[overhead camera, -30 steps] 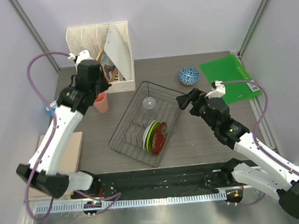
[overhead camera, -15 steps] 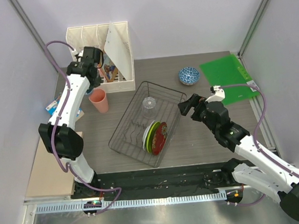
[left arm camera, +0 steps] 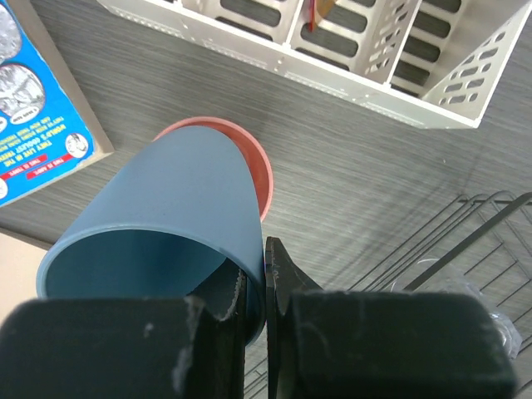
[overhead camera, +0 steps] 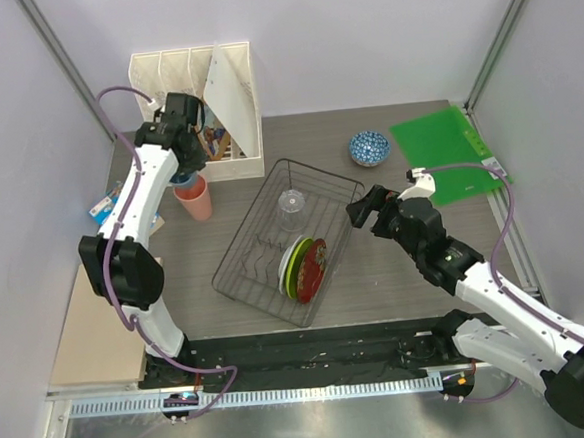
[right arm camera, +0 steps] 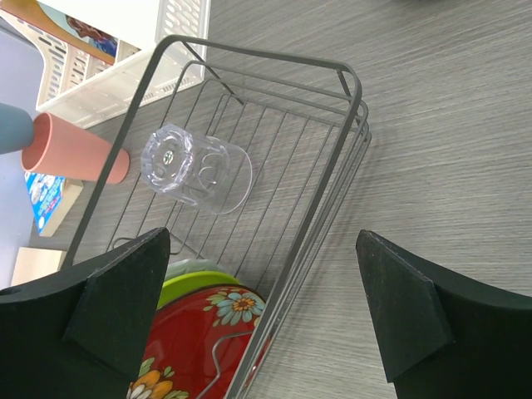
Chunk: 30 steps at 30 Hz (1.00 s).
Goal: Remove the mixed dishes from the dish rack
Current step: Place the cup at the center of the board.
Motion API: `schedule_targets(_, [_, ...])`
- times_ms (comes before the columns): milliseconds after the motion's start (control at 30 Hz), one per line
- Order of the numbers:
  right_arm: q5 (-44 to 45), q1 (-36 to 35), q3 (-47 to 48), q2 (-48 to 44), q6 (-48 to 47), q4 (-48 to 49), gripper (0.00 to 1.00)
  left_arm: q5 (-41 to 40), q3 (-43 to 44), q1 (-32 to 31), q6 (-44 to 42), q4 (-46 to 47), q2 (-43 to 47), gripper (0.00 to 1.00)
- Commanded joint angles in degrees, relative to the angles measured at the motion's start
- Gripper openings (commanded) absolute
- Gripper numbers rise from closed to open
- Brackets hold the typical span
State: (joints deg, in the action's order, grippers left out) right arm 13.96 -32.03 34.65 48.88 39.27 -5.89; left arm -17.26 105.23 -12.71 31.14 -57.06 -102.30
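Note:
My left gripper (overhead camera: 182,170) (left arm camera: 253,276) is shut on the wall of a blue cup (left arm camera: 166,216), one finger inside it and one outside. It holds the blue cup just above the pink cup (overhead camera: 198,199) (left arm camera: 259,163) standing on the table left of the dish rack (overhead camera: 310,165) (right arm camera: 249,55). The rack holds a clear glass tumbler (overhead camera: 291,207) (right arm camera: 197,171) standing upside down, a red patterned plate (overhead camera: 316,269) (right arm camera: 191,353) and a green-rimmed plate (overhead camera: 296,264) (right arm camera: 187,287). The blue patterned bowl (overhead camera: 369,147) stands on the table behind. My right gripper (overhead camera: 362,210) (right arm camera: 264,237) is open and empty over the rack's right rim.
A white slotted file organizer (overhead camera: 197,85) (left arm camera: 357,58) stands at the back left. A green folder (overhead camera: 442,148) lies at the back right. A blue booklet (overhead camera: 106,204) (left arm camera: 37,108) and a tan board (overhead camera: 95,333) lie at the left.
My left arm has swung its elbow inward, while its gripper stays over the pink cup. The right gripper has shifted slightly.

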Motion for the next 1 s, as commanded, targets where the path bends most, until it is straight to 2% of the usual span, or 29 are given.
schedule_targets(0, [0.0, -0.2, 0.5, 0.6, -1.3, 1.3, 1.0, 1.6, -1.7, 0.1, 0.1, 2.9, -0.4, 0.0])
schedule_targets(167, [-0.1, -0.2, 0.3, 0.5, -1.3, 1.2, 1.0, 0.0, -3.8, 0.1, -1.1, 4.2, -1.7, 0.0])
schedule_targets(200, [-0.1, -0.3, 0.3, 0.5, -1.4, 1.1, 0.99, -0.1, -4.2, 0.1, -1.3, 4.3, -1.8, 0.03])
schedule_targets(267, [0.0, -0.3, 0.3, 0.2, -1.6, 0.9, 1.0, 0.3, -4.1, 0.1, -1.6, 4.6, -1.9, 0.12])
schedule_targets(300, [0.1, -0.2, 0.2, 0.3, -1.7, 0.7, 1.0, 0.5, -3.8, 0.1, -1.9, 5.0, -1.8, 0.21])
schedule_targets(333, [0.3, -0.3, 0.2, 0.2, -1.7, 0.6, 1.0, 0.6, -3.7, 0.1, -2.1, 5.5, -1.5, 0.26])
schedule_targets(400, [0.4, -0.3, 0.2, 0.1, -1.9, 0.6, 1.0, 0.6, -3.4, 0.1, -2.2, 6.0, -0.2, 0.37])
schedule_targets(467, [0.9, -0.3, 0.4, 0.2, -2.3, 0.4, 1.0, -0.3, -2.8, 0.1, -2.1, 7.0, 1.0, 0.44])
schedule_targets(567, [1.3, -0.3, 0.9, 0.2, -2.9, 0.4, 1.0, -1.9, -2.1, 0.1, -1.6, 8.8, 4.4, 0.62])
schedule_targets(733, [0.3, -0.3, 1.5, 1.2, -4.6, 0.6, 1.0, -1.3, -4.4, -1.6, -0.6, 13.2, 12.3, 0.68])
schedule_targets(833, [-2.4, -0.4, 2.2, 2.5, -7.2, 1.3, 1.0, -2.6, -9.3, -6.3, -0.7, 16.2, 17.2, 0.85])
schedule_targets(867, [-3.1, -0.4, 3.0, 3.1, -8.1, 0.9, 1.0, -3.6, -10.8, -8.3, -1.7, 17.1, 18.4, 0.96])
schedule_targets(900, [-3.1, -0.4, 3.5, 4.4, -8.4, 0.5, 1.0, -5.1, -14.2, -12.7, -2.1, 18.5, 19.3, 1.0])
schedule_targets(967, [-2.4, -0.5, 4.6, 5.6, -8.6, -0.1, 1.0, -8.0, -17.8, -18.9, -2.8, 20.0, 21.6, 1.0])
